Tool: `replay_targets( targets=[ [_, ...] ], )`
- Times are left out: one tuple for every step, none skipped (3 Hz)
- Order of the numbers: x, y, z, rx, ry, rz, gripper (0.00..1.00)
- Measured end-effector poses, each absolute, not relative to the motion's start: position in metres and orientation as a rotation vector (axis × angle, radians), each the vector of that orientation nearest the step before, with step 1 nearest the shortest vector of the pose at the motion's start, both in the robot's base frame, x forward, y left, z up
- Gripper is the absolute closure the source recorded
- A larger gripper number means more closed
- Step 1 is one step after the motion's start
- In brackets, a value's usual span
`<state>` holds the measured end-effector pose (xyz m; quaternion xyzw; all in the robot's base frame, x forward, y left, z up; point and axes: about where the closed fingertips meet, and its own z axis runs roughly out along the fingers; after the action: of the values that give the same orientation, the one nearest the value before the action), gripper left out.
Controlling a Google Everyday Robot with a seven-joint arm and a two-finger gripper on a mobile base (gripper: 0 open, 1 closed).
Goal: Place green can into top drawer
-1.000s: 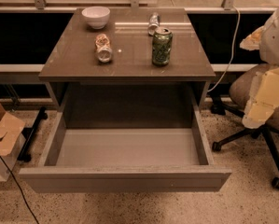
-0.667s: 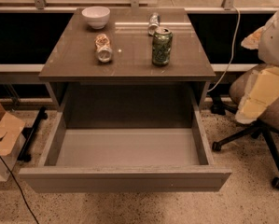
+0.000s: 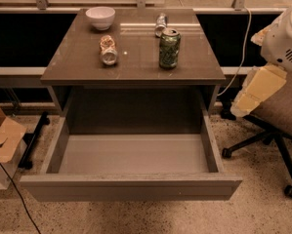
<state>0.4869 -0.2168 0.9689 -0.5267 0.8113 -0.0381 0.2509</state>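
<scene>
The task is at its first step: the approach to the can, and nothing is grasped yet. The dark green mottled drink can with a silver top (image 3: 169,48) stands upright on the brown flat-topped bench (image 3: 135,65), at the right part of the top and close to its near edge. Just behind it, on the far side, lies a small silver can (image 3: 160,24) on its side. To the left lies a tan-orange patterned can (image 3: 108,50), well apart from the green one, and a white round bowl (image 3: 100,17) stands at the far left.

The wide, shallow grey-brown top drawer (image 3: 131,188) is pulled fully out below the bench and toward the near side. Its inside shows nothing in it, so I judge it ready to receive the can.

My tool (image 3: 250,96), the cream-coloured end of the white arm, hangs at the right of the scene, beside the bench and above a grey office chair (image 3: 284,108). It is well apart from the green can and holds nothing. Its fingers are apart.

For the next move I think I must bring the tool left and over the bench, then come down around the green can from above or from the near right side. The silver can behind leaves little room there, so the approach calls for care not to push it.
</scene>
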Motion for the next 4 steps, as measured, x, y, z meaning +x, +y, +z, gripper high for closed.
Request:
replay_targets(
  targets=[
    [0.512,-0.191,0.964,-1.411,2.15,-0.087,0.0],
    [0.531,-0.176,0.959,-1.384,2.101,-0.071,0.0],
    [0.565,-0.155,0.95,-1.355,2.041,-0.043,0.0],
    [0.592,-0.138,0.942,-1.336,2.013,0.002,0.0]
  ],
)
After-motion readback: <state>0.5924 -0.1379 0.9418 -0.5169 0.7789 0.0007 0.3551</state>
